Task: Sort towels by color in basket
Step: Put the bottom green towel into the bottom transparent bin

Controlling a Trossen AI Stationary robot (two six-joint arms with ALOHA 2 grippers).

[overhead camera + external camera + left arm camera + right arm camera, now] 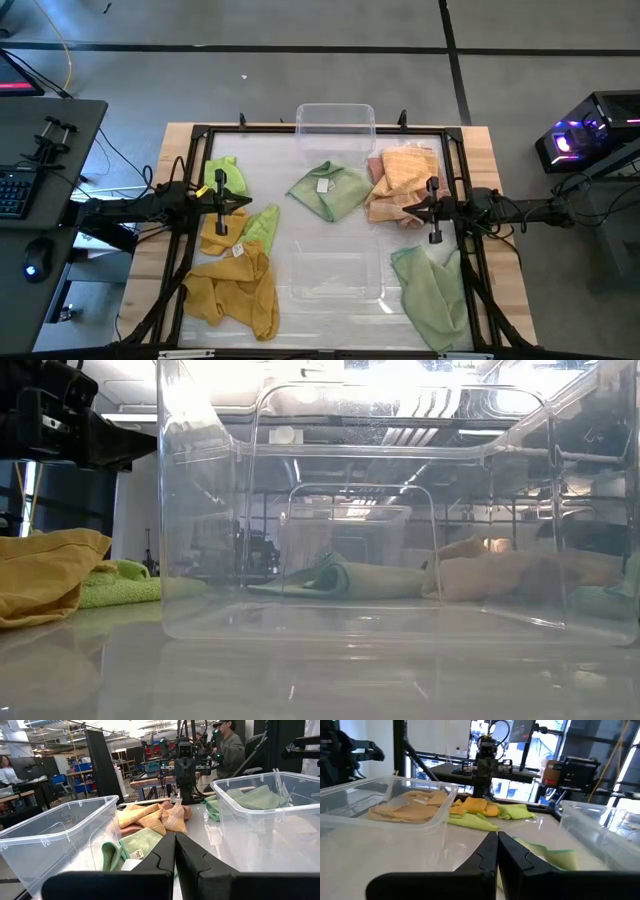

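Note:
Towels lie loose on the table. A light green one and a smaller green one lie at the left, with a mustard yellow heap toward the near-left. A green towel with a white tag lies in the middle. Peach ones are piled at the right, and another green one lies near-right. My left gripper is shut and points right, between the left towels and the tagged one. My right gripper is shut and points left, beside the peach pile.
Two clear plastic bins stand on the table's midline, one at the far edge and one toward the near edge. A black frame borders the work area. A person stands beyond the table's right side.

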